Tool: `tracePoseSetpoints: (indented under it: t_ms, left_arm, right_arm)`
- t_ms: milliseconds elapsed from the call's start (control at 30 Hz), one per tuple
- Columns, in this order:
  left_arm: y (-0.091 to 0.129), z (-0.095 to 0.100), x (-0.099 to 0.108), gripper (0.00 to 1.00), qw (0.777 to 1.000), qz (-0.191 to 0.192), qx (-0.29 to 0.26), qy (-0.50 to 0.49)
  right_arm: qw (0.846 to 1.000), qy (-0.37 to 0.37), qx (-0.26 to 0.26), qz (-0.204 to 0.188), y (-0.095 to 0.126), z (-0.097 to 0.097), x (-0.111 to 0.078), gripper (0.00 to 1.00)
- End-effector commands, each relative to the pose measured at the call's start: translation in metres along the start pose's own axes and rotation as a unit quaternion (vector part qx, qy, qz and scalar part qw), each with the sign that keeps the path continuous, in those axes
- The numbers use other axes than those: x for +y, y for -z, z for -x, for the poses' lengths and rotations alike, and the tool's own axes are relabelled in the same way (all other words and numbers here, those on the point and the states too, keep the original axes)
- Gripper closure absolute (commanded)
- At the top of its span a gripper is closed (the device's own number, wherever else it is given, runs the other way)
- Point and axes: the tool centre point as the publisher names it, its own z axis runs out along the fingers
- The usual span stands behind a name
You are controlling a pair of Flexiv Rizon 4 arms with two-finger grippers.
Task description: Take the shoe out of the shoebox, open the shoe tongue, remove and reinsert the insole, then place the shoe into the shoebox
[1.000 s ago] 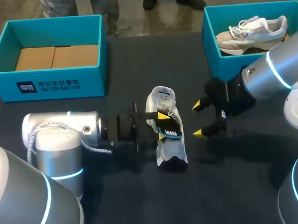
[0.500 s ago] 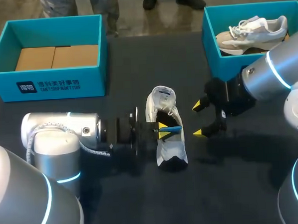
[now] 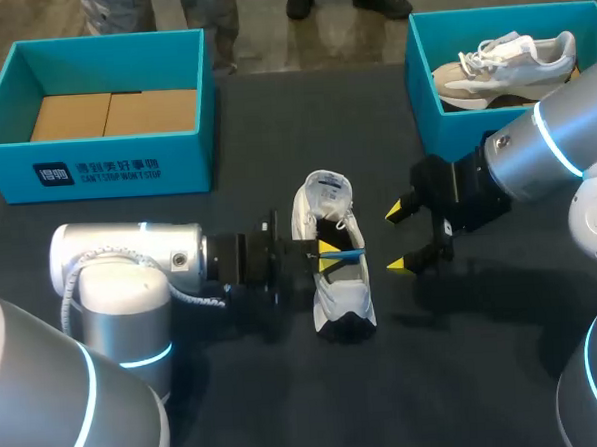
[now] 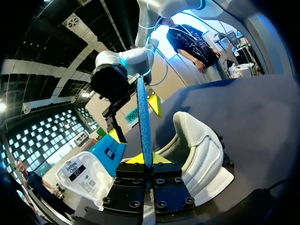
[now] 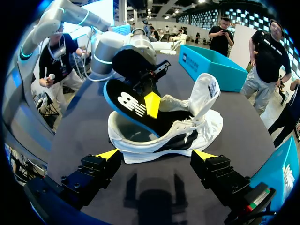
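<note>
The white shoe (image 3: 339, 281) stands on its sole in the middle of the dark tabletop (image 3: 487, 374), its long axis running from 12 to 6 o'clock in the head view. Its tongue (image 3: 326, 194) is folded up and forward at the 12 o'clock end, and the dark heel opening lies at the 6 o'clock end. The insole (image 5: 131, 105), black with a blue edge, is tilted up out of the heel end while its front part lies inside the shoe. The teal left shoebox (image 3: 105, 169) sits at 10 o'clock and holds brown cardboard (image 3: 112, 113). The teal right shoebox (image 3: 421, 77) sits at 2 o'clock and holds a second shoe (image 3: 506, 67), beige and white, lying lengthwise. The left claw (image 3: 328, 255) comes in from 9 o'clock over the shoe's opening, its yellow tips pressed together on the raised edge of the insole. The left wrist view shows that blue edge standing up between its fingers. The right claw (image 3: 407, 236) hangs just beside the shoe at 3 o'clock, spread wide and gripping nothing. In the right wrist view its two tips sit apart on either side of the shoe's flank.
</note>
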Motion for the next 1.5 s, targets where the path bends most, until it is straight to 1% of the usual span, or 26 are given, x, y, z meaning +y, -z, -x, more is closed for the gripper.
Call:
tracePoseSetpoints:
  t_ms: [33, 133, 167, 200, 233, 267, 300, 367, 400, 467, 500, 533, 567, 600, 667, 833, 1000, 1133, 1333, 1433, 1467, 1500]
  left_arm:
    - [-0.004, 0.002, 0.004, 1.00, 1.000, 0.006, 0.006, 0.003]
    - [-0.004, 0.002, 0.003, 1.00, 1.000, 0.006, 0.003, 0.005]
    - [-0.004, 0.003, 0.000, 0.84, 1.000, 0.003, -0.001, 0.005]
    - [-0.004, 0.003, -0.004, 0.53, 1.000, -0.002, -0.003, 0.006]
    - [-0.003, 0.003, -0.008, 0.42, 1.000, -0.004, -0.004, 0.004]
    - [-0.003, 0.004, -0.013, 0.43, 1.000, -0.008, -0.007, -0.001]
    - [-0.002, 0.004, -0.016, 0.40, 1.000, -0.012, -0.010, 0.000]
    - [0.000, 0.006, -0.023, 0.41, 1.000, -0.016, -0.012, -0.004]
    - [0.001, 0.006, -0.025, 0.48, 1.000, -0.017, -0.012, -0.004]
    - [0.002, 0.006, -0.030, 0.51, 1.000, -0.022, -0.012, -0.005]
    - [0.002, 0.005, -0.031, 0.56, 1.000, -0.024, -0.010, -0.005]
    - [0.002, 0.004, -0.032, 0.56, 1.000, -0.027, -0.009, -0.006]
    - [0.002, 0.002, -0.033, 0.63, 1.000, -0.029, -0.004, -0.001]
    - [0.002, 0.000, -0.032, 0.78, 1.000, -0.028, -0.001, 0.001]
    - [0.001, -0.004, -0.030, 1.00, 1.000, -0.029, 0.006, 0.007]
    - [0.001, -0.009, -0.022, 1.00, 0.999, -0.028, 0.014, 0.009]
    - [-0.001, -0.005, -0.011, 1.00, 0.999, -0.028, 0.011, -0.014]
    - [-0.006, -0.002, -0.003, 1.00, 0.999, -0.020, 0.016, -0.034]
    - [-0.010, 0.001, 0.002, 1.00, 0.999, -0.019, 0.011, -0.032]
    - [-0.012, 0.001, 0.002, 1.00, 0.999, -0.018, 0.011, -0.031]
    - [-0.012, 0.002, -0.002, 0.90, 0.999, -0.021, 0.006, -0.031]
    - [-0.012, 0.003, -0.006, 0.59, 0.999, -0.023, 0.005, -0.032]
  right_arm:
    - [1.000, 0.000, -0.001, -0.003, -0.001, -0.001, 0.001, 0.00]
    - [1.000, 0.000, -0.001, -0.003, -0.001, -0.001, 0.001, 0.00]
    - [1.000, 0.000, -0.001, -0.003, -0.001, -0.001, 0.001, 0.00]
    - [1.000, 0.000, -0.001, -0.003, -0.001, -0.001, 0.001, 0.00]
    - [1.000, 0.000, -0.001, -0.003, -0.001, -0.001, 0.001, 0.00]
    - [1.000, 0.000, -0.001, -0.003, -0.001, -0.001, 0.001, 0.00]
    - [1.000, 0.000, -0.001, -0.003, -0.001, -0.001, 0.001, 0.00]
    - [1.000, 0.000, -0.001, -0.003, -0.001, -0.001, 0.001, 0.00]
    - [1.000, 0.000, -0.001, -0.003, -0.001, -0.001, 0.001, 0.00]
    - [1.000, 0.000, -0.001, -0.003, -0.001, -0.001, 0.001, 0.00]
    - [1.000, 0.000, -0.001, -0.003, -0.001, -0.001, 0.001, 0.00]
    - [1.000, 0.000, -0.001, -0.003, -0.001, -0.001, 0.001, 0.00]
    - [1.000, 0.000, -0.001, -0.003, -0.001, -0.001, 0.001, 0.00]
    - [1.000, 0.000, -0.001, -0.003, -0.001, -0.001, 0.001, 0.00]
    - [1.000, 0.000, -0.001, -0.003, -0.001, -0.001, 0.001, 0.00]
    - [1.000, 0.000, -0.001, -0.003, -0.001, -0.001, 0.001, 0.00]
    - [1.000, 0.000, -0.001, -0.003, -0.001, -0.001, 0.001, 0.00]
    - [1.000, 0.000, -0.001, -0.003, -0.001, -0.001, 0.001, 0.00]
    - [1.000, 0.000, -0.001, -0.003, -0.001, -0.001, 0.001, 0.00]
    - [1.000, 0.000, -0.001, -0.003, -0.001, -0.001, 0.001, 0.00]
    - [1.000, 0.000, -0.001, -0.003, -0.001, -0.001, 0.001, 0.00]
    - [1.000, 0.000, -0.001, -0.003, -0.001, -0.001, 0.001, 0.00]
